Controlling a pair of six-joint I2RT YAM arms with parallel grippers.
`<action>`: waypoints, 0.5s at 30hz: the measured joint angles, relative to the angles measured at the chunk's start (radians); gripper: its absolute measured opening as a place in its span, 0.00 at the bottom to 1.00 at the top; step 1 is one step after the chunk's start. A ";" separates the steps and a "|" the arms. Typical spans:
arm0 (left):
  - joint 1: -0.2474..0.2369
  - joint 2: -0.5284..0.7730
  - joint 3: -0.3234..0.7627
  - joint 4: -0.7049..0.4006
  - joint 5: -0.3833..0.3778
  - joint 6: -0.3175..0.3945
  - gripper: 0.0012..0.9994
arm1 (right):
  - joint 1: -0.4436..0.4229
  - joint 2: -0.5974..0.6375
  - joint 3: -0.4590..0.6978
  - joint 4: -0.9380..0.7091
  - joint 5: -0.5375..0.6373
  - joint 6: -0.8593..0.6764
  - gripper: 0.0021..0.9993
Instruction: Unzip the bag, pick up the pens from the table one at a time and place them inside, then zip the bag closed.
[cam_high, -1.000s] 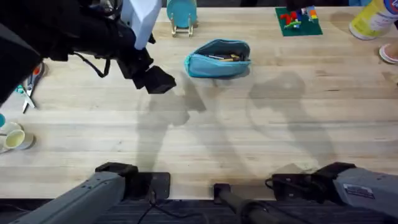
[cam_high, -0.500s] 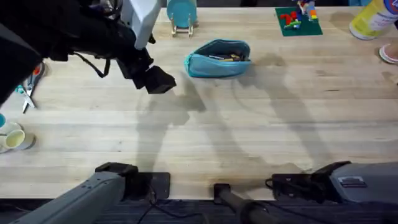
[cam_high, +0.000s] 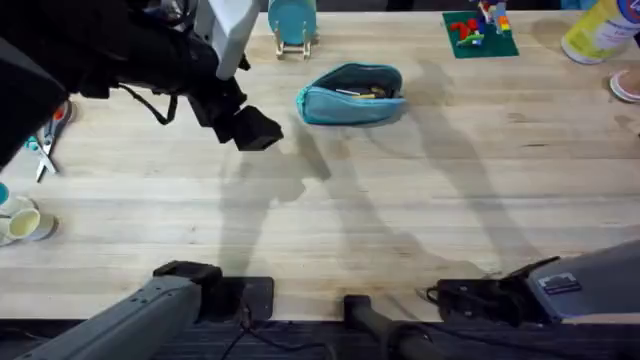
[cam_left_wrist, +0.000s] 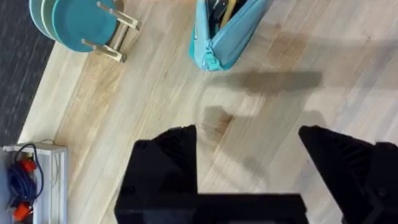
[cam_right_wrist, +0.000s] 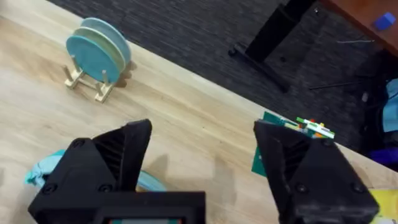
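Now, bag (cam_high: 351, 94) unzipped, pens inside
My left gripper (cam_left_wrist: 249, 155) and right gripper (cam_right_wrist: 199, 162) hang spread, empty; zipping remains

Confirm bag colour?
Light turquoise-blue bag, plain fabric; clearest in the left wrist view.

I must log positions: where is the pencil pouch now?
In the overhead view the bag lies open on the far middle of the table, just right of the teal plates on a wooden stand.
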 joint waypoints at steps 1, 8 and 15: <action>0.000 0.000 0.000 0.000 0.000 0.000 0.99 | -0.001 0.000 0.000 0.004 0.001 0.000 1.00; 0.000 0.000 0.000 0.000 0.000 0.000 0.99 | -0.015 0.000 0.000 0.023 0.003 0.000 1.00; 0.000 0.000 0.000 0.000 0.000 0.000 0.99 | -0.017 0.002 0.000 0.024 0.002 0.000 1.00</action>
